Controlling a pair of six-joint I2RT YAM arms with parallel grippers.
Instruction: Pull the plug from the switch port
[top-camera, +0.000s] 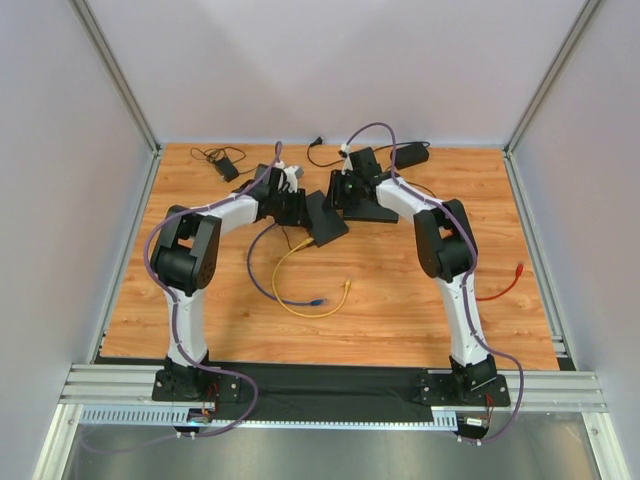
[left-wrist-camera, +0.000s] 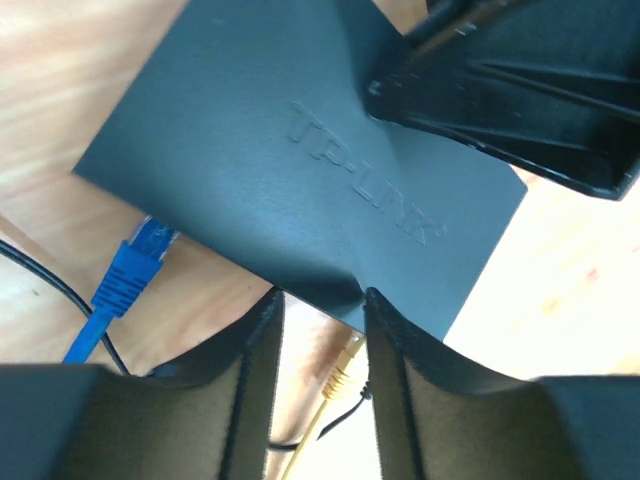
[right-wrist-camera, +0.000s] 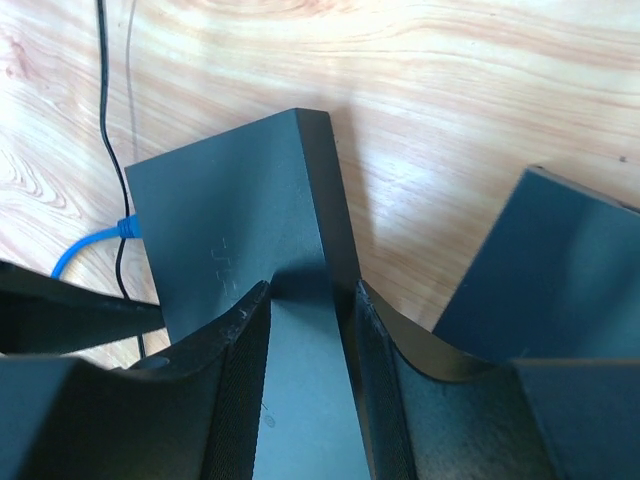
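Observation:
The black TP-LINK switch (top-camera: 328, 222) (left-wrist-camera: 280, 170) (right-wrist-camera: 220, 220) sits tilted at mid-table between both arms. A blue plug (left-wrist-camera: 135, 262) (right-wrist-camera: 128, 228) is seated in a port on its edge, right beside my left gripper. My left gripper (top-camera: 297, 207) (left-wrist-camera: 322, 298) is part open at the switch's port edge, holding nothing, with wood showing behind the gap. From the other side, my right gripper (top-camera: 340, 195) (right-wrist-camera: 310, 290) is shut on the switch's end. A yellow plug (left-wrist-camera: 345, 365) is seated in a port on the switch's edge, by the left fingers.
A yellow cable (top-camera: 300, 300) and a blue cable (top-camera: 255, 270) curl on the wood in front of the switch. A red cable (top-camera: 500, 285) lies at the right. Black adapters (top-camera: 225, 168) (top-camera: 410, 155) and their leads sit at the back. Walls enclose three sides.

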